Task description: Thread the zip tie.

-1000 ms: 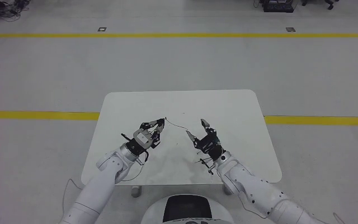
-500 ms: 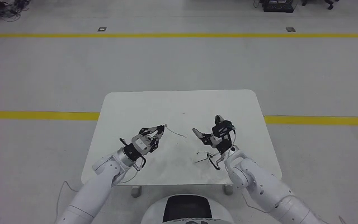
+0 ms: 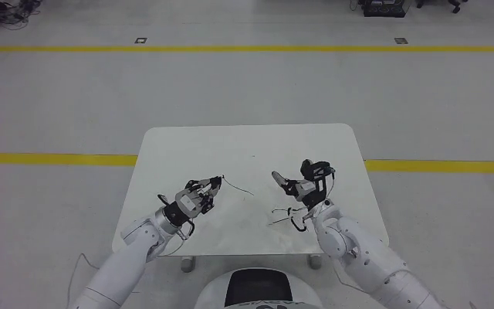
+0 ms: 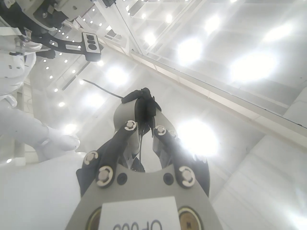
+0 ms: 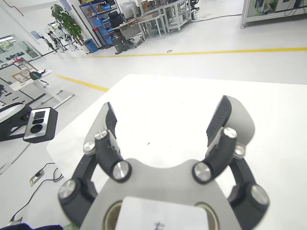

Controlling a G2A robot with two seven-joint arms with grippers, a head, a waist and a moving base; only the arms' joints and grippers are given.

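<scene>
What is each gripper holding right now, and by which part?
The left gripper pinches the zip tie partway along: a thin stretch sticks out past its tip, another runs back toward the palm. The right gripper is open and holds nothing.

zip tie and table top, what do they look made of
Zip tie: thin black strip, slightly curved along its free length, so likely flexible plastic such as nylon; finish too fine to judge. Table top: smooth white surface with rounded corners and a faint sheen, probably laminate or painted board.
</scene>
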